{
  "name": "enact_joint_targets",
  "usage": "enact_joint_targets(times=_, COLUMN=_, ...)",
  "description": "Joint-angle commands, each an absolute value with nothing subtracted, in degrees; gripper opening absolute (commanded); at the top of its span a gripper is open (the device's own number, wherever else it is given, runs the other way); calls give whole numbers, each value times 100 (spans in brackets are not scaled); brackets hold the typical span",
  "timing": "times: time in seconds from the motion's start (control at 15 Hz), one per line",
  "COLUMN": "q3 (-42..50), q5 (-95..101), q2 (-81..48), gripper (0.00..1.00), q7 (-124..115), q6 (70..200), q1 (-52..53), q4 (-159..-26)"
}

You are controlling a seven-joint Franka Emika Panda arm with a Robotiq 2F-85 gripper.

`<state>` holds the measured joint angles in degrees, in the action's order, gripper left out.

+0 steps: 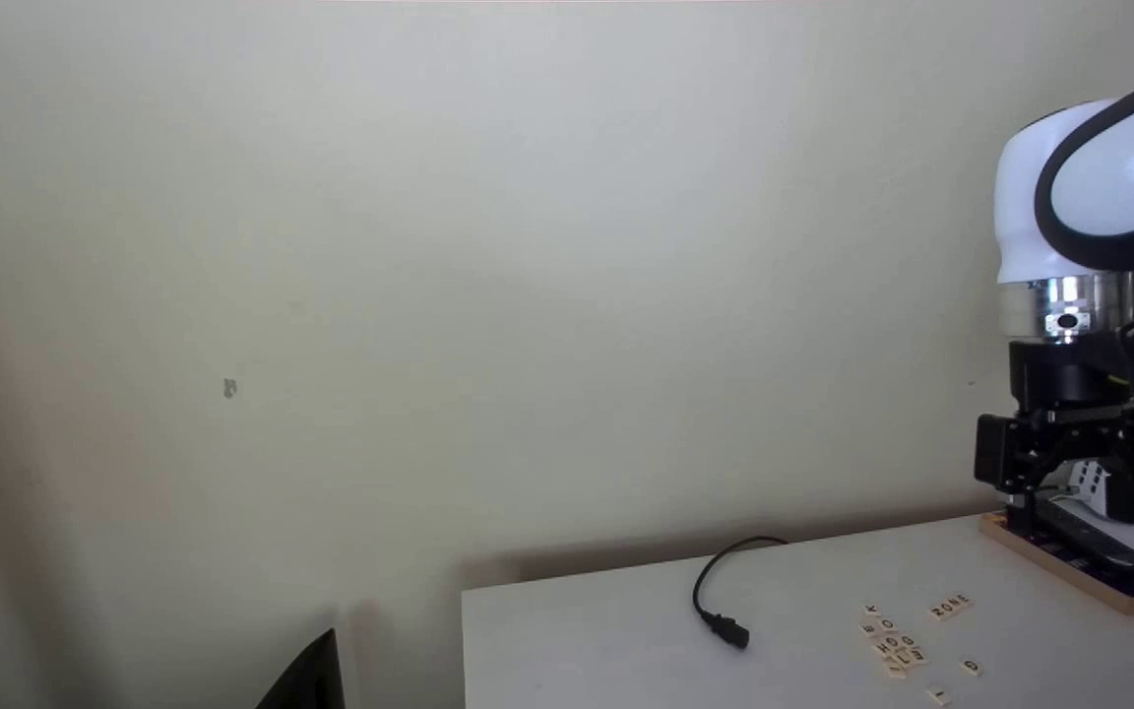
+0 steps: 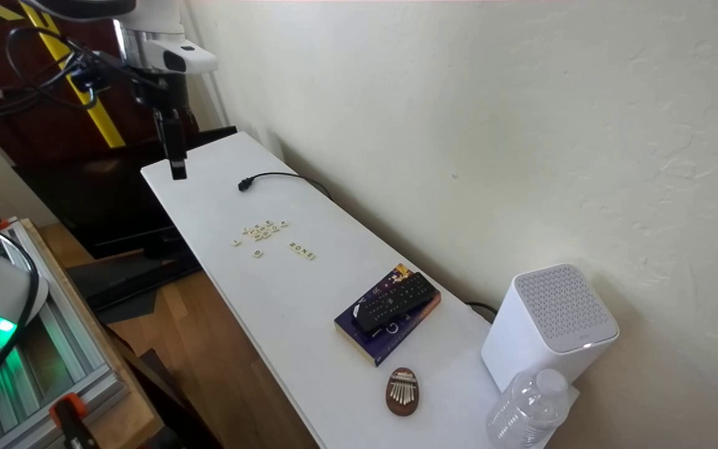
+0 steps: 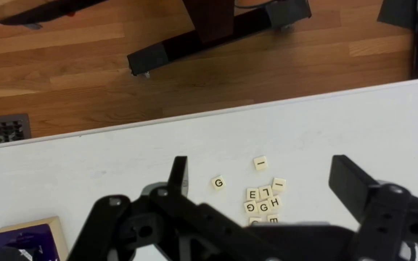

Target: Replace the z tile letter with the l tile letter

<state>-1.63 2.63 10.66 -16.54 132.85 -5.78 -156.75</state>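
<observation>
The Z tile (image 1: 939,612) starts a row of tiles reading ZONE on the white table; it also shows in an exterior view (image 2: 293,245). In the wrist view it is hidden. The L tile (image 3: 266,192) lies in a loose cluster, touching or nearly touching the E tile (image 3: 252,194) and H tile (image 3: 274,202); it also shows in an exterior view (image 1: 903,660). A lone G tile (image 3: 218,182) and an I tile (image 3: 260,163) lie apart. My gripper (image 3: 260,159) is wide open and empty, high above the table; it shows in both exterior views (image 1: 1072,510) (image 2: 177,171).
A purple book (image 2: 390,340) with a black remote (image 2: 396,302) on it lies along the table. A thumb piano (image 2: 402,391), a white router-like box (image 2: 546,324) and a clear bottle (image 2: 530,408) stand beyond it. A black cable (image 1: 724,628) lies near the wall.
</observation>
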Motion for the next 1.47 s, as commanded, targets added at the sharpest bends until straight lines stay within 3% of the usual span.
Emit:
enact_joint_targets(times=0.0, q3=62, q5=513, q2=120, gripper=100, q7=-1649, q6=14009, q1=-673, q4=-15257)
enact_joint_targets(times=0.4, q3=534, q5=696, q2=-804, gripper=100, q7=-1029, q6=14955, q1=-684, q4=-14820)
enact_joint_targets(times=0.8, q3=564, q5=560, q2=-566, gripper=100, q7=-1193, q6=14764, q1=-556, q4=-14981)
enact_joint_targets(times=1.4, q3=1332, q5=1880, q2=-1780, gripper=100, q7=-2073, q6=16702, q1=-222, q4=-14851)
